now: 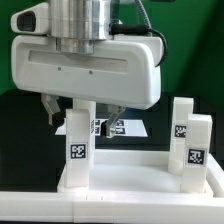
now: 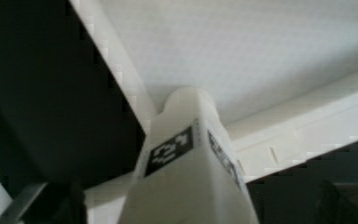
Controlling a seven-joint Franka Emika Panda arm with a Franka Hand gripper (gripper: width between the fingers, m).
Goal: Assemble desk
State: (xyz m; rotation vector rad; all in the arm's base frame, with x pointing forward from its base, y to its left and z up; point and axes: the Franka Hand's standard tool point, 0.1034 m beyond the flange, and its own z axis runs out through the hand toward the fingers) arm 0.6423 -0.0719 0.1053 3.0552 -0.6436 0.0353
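Observation:
The desk's white tabletop (image 1: 130, 197) lies low in the exterior view with its rim up. A square white leg (image 1: 78, 145) with a black-and-white tag stands upright at its left corner. My gripper (image 1: 85, 115) hangs right over that leg, open, one dark finger (image 1: 50, 108) on each side of the leg's top with a gap showing. Two more tagged legs (image 1: 181, 125) (image 1: 197, 150) stand upright on the tabletop's right side. In the wrist view the leg (image 2: 185, 165) rises between my fingertips (image 2: 25, 205) against the tabletop (image 2: 247, 60).
The marker board (image 1: 122, 127) lies flat on the black table behind the tabletop, partly hidden by the left leg and my gripper's fingers. A green wall closes off the back.

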